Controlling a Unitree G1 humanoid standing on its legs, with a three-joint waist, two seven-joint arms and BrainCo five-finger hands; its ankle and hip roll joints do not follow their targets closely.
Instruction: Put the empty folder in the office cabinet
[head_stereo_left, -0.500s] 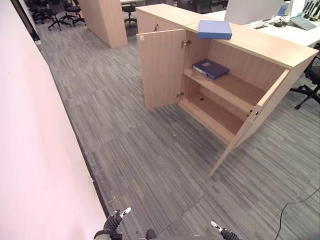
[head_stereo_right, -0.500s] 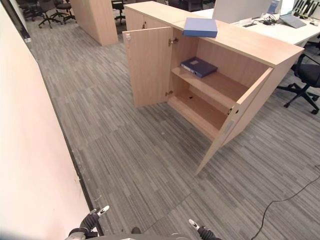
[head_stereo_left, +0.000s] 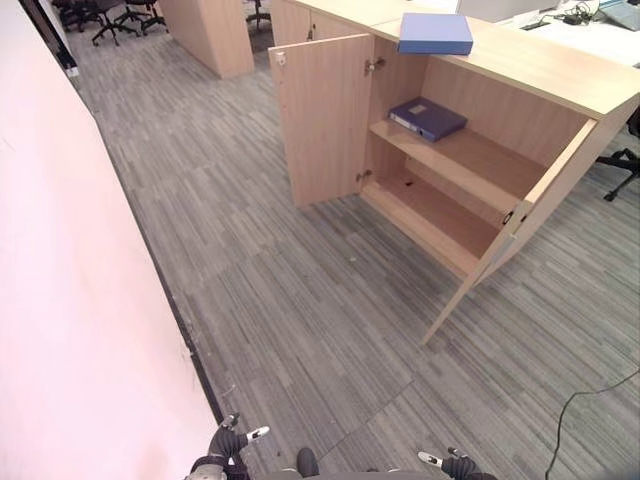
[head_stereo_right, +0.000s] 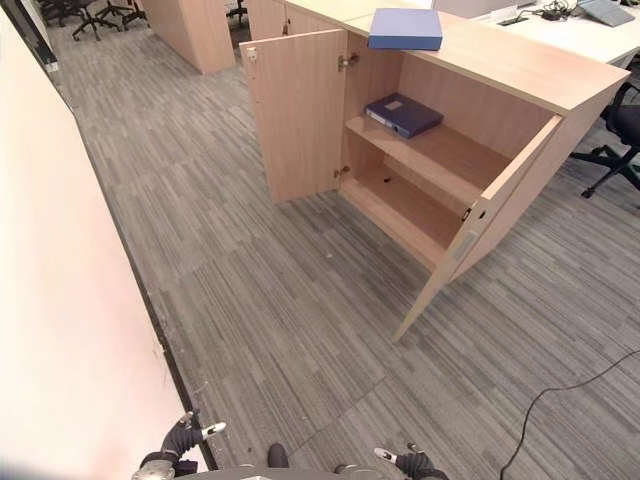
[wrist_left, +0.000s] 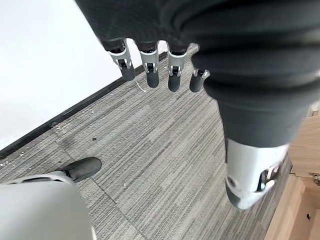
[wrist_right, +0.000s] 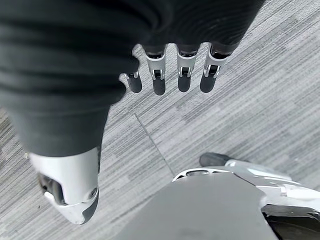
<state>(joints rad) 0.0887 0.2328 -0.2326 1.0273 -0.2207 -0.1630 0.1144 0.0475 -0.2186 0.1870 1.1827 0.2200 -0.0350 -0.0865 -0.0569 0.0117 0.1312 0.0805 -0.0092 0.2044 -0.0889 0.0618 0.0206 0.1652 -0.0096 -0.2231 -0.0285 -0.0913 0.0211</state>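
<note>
A light blue folder (head_stereo_left: 435, 33) lies flat on top of the wooden office cabinet (head_stereo_left: 540, 75), which stands with both doors open. Inside, a dark blue folder (head_stereo_left: 427, 118) rests on the upper shelf (head_stereo_left: 470, 160); the bottom shelf (head_stereo_left: 435, 215) is bare. My left hand (head_stereo_left: 228, 443) hangs low at the bottom edge, far from the cabinet, fingers (wrist_left: 149, 67) straight and holding nothing. My right hand (head_stereo_left: 452, 465) hangs at the bottom right, fingers (wrist_right: 183, 75) straight and relaxed over the carpet.
A white wall (head_stereo_left: 70, 300) runs along my left. Grey carpet (head_stereo_left: 300, 300) stretches between me and the cabinet. The right cabinet door (head_stereo_left: 515, 220) juts out toward me. Office chairs (head_stereo_left: 110, 15) and a desk with a laptop (head_stereo_right: 608, 12) stand beyond.
The whole picture has shifted up and the cabinet looks nearer: the camera moved forward. Both hands stay low at my sides.
</note>
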